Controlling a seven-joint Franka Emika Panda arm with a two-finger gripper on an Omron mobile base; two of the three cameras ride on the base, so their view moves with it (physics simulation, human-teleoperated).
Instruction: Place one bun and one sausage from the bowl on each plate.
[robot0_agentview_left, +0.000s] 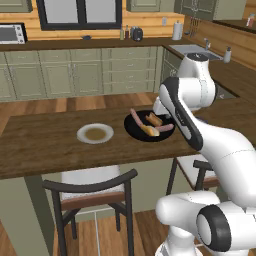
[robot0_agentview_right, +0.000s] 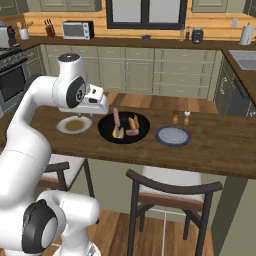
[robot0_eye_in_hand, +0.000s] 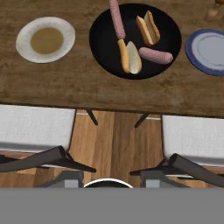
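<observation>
The black bowl sits mid-counter and holds two split buns and two pink sausages. One sausage leans over the bowl's far rim. Left of the bowl lies the white plate with a tan centre, bare. On the bowl's right the greyish-blue plate is also bare. My gripper hangs high over the counter's near edge, well short of the bowl, open and holding nothing.
Two dark-framed chairs with pale seats stand below the counter's near edge, with wooden floor between them. Two small shakers stand behind the blue plate. My arm's elbow looms beside the bowl.
</observation>
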